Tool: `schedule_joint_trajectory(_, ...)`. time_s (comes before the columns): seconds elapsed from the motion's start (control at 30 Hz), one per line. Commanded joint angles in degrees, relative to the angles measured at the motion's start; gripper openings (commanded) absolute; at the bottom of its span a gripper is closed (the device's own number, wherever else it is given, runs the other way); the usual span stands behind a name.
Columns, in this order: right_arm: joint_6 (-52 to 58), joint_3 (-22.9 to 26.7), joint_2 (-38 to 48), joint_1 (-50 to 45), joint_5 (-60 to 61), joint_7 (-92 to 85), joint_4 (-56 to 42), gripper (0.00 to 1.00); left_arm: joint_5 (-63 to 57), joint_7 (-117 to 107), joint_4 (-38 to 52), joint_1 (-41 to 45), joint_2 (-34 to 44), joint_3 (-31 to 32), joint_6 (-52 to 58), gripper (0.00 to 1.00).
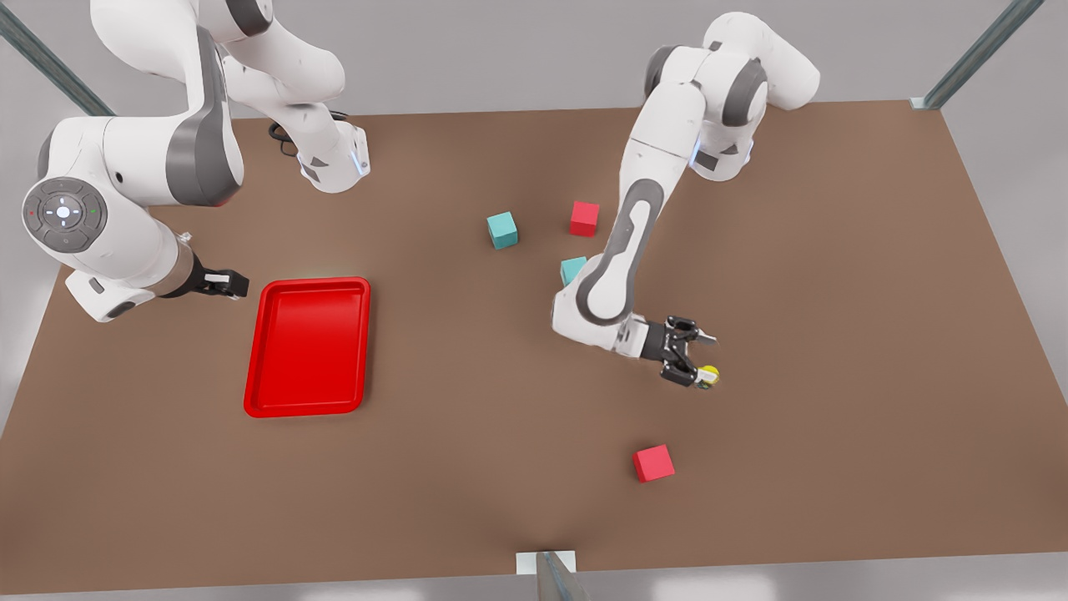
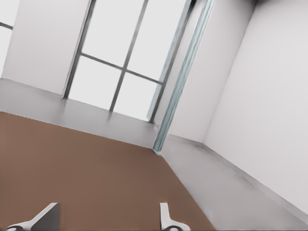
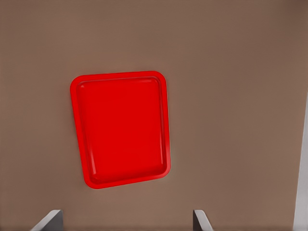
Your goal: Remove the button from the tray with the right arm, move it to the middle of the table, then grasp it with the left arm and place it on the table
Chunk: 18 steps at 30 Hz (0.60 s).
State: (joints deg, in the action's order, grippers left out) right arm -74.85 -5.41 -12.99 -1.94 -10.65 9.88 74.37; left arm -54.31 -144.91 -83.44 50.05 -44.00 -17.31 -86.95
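The button (image 1: 708, 376), dark-bodied with a yellow cap, sits right of the table's (image 1: 834, 292) middle in the front view, against the nearer fingertip of my left gripper (image 1: 707, 357). That gripper is low, points toward the front view's right, and is open; in the left wrist view the gripper (image 2: 108, 219) has spread fingers (image 2: 45, 217) with nothing between them. The red tray (image 1: 307, 346) lies empty on the front view's left. My right gripper (image 1: 234, 284) hangs open beside the tray's far left corner, and in the right wrist view the gripper (image 3: 127, 221) looks down on the tray (image 3: 121, 129).
Two teal cubes (image 1: 501, 229) (image 1: 572, 269) and a red cube (image 1: 584, 218) stand behind the left arm's forearm; the second teal one is partly hidden by it. Another red cube (image 1: 653, 462) sits near the front edge, close below the left gripper.
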Motion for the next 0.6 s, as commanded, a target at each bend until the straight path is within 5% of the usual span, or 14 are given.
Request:
schedule_joint_trajectory(0.0,0.1,0.0,0.1,0.0,0.0,0.0,-0.1,1.00,37.6,127.8,6.1,-6.0,5.9,-0.1,-2.1,1.00)
schedule_joint_trajectory(0.07,0.1,0.0,0.1,0.0,0.0,0.0,0.0,1.00,64.0,149.7,13.1,-20.5,5.8,0.0,5.5,1.00)
schedule_joint_trajectory(0.17,1.7,0.0,0.0,-0.2,0.1,0.0,0.1,1.00,63.9,148.7,16.3,-21.7,10.1,0.1,12.6,1.00)
schedule_joint_trajectory(0.2,1.7,0.0,-0.4,-0.4,0.4,0.1,0.1,1.00,62.7,145.5,11.2,-26.0,21.4,3.1,12.9,1.00)
schedule_joint_trajectory(0.33,1.5,-0.5,-0.5,-0.8,0.6,0.1,-0.4,1.00,54.9,146.6,-0.2,-30.1,40.6,8.2,8.8,1.00)
schedule_joint_trajectory(0.57,0.3,-0.3,-0.5,1.2,9.2,-0.7,-1.3,1.00,54.4,151.5,-1.6,-30.1,42.1,8.2,9.3,1.00)
